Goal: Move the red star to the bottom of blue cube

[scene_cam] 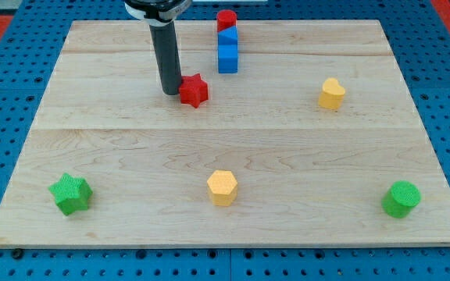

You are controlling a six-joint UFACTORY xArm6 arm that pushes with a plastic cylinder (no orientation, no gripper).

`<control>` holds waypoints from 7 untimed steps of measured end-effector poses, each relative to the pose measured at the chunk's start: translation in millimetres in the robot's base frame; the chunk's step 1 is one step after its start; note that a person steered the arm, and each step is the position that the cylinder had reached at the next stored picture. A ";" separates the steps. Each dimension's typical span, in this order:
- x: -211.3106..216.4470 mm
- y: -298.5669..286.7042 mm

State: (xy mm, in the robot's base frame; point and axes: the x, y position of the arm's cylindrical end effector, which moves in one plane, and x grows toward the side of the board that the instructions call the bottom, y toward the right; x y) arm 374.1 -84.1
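Note:
The red star [194, 90] lies on the wooden board [225, 156] in the upper middle. My tip [171, 92] stands right at the star's left side, touching or nearly touching it. The blue cube [228, 58] sits up and to the right of the star, with a small gap between them. Another blue block [227, 37] and a red block [226, 19] line up directly above the cube toward the view's top.
A yellow block [332, 94] lies at the right. A yellow hexagon [222, 187] sits at bottom centre. A green star [70, 193] is at bottom left, a green cylinder [401, 198] at bottom right.

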 end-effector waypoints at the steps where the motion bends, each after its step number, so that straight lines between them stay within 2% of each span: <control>1: 19.1 -0.1; 3: 27.1 1.6; 5: 15.7 34.5; 6: 5.1 26.5; 7: 5.1 -5.4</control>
State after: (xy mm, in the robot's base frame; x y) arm 379.2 -89.5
